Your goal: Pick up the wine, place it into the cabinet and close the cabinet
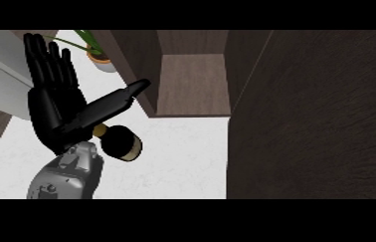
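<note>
Standing on the white counter is one dark wine bottle, seen from almost right above, so it looks short and round. It has a gold band near its bottom and a gold bit near its top. The bottle is in front of the cabinet, near the cabinet's left front corner, and still outside it.

One cabinet shows, made of dark brown wood. It is open, and its one shelf floor can be seen, lighter brown than the walls. To the right of the opening is one big dark wood panel that fills most of the right side. I cannot tell for sure if this panel is the door.

Only one hand shows. It is the left hand, black, on one grey forearm that comes up from the bottom. The hand is left of the cabinet, spread wide and flat, with its fingers straight and pointing up and away. Its thumb sticks out long toward the cabinet's left wall. The thumb passes over the top of the bottle. Nothing is held in the hand. I cannot tell if the thumb touches the bottle.

One small plant in a pot stands on the counter, left of the cabinet and further back than the hand.
</note>
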